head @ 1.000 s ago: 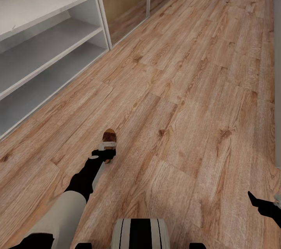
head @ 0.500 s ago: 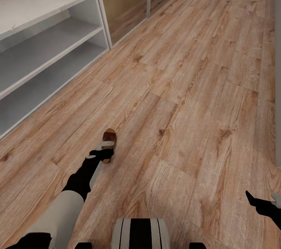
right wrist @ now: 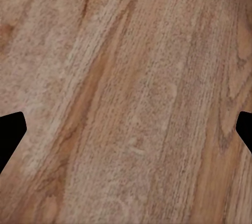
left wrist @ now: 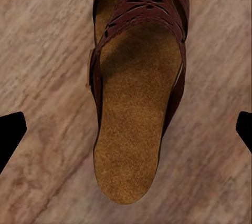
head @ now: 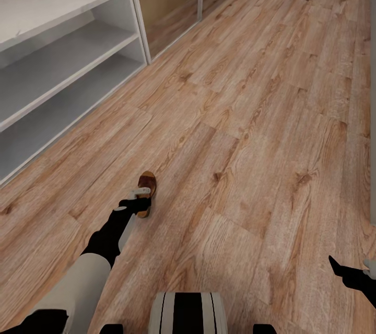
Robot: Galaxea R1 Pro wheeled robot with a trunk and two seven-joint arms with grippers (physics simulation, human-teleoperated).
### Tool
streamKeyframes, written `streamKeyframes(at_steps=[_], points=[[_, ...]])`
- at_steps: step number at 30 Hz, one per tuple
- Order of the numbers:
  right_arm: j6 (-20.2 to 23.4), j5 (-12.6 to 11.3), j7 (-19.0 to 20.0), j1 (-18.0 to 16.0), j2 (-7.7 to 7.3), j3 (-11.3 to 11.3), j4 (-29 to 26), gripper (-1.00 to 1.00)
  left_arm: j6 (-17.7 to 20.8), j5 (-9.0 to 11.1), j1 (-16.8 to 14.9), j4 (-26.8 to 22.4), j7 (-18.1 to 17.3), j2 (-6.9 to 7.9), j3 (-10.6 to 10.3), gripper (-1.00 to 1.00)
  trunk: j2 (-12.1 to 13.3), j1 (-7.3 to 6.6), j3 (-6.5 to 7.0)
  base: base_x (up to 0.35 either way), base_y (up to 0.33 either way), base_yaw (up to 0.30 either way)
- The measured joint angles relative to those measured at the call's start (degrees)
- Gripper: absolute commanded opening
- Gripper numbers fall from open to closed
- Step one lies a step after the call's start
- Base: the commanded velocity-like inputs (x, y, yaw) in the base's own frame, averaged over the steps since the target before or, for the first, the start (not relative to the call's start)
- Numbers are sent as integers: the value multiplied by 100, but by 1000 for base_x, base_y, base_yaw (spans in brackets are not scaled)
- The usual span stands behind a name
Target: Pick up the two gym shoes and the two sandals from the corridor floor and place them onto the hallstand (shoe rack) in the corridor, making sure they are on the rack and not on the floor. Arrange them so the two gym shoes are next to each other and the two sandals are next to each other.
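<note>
Hovering spread wide, the left end effector (left wrist: 126,129) straddles a sandal (left wrist: 137,87) directly beneath it on the corridor floor (head: 250,114).

The left arm (head: 78,287) wears a pale beige shell near the shoulder, then black segments — with a light grey bracket by the wrist. The trunk (head: 188,313) shows cream with black vertical stripes.
</note>
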Motion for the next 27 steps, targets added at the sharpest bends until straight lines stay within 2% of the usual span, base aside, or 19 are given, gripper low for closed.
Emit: streamKeyframes(at_steps=[13, 18, 24, 27], points=[[-6, 0, -1, 1, -1, -6, -26, 100, 0, 4, -18, 0, 32, -30, -9, 100, 0, 0, -3, 0, 0, 2], [17, 0, -36, -43, -48, -17, -101, 100, 3, 5, -19, 0, 34, -36, -11, 100, 0, 0, -3, 0, 0, 0], [330, 17, -75, -435, -230, -10, -383, 100, 1, 4, -19, 0, 42, -51, -20, 100, 0, 0, -3, 0, 0, 0], [768, 45, -76, -733, -349, 4, -474, 100, 0, 3, -20, 0, 43, -56, -24, 100, 0, 0, -3, 0, 0, 0]])
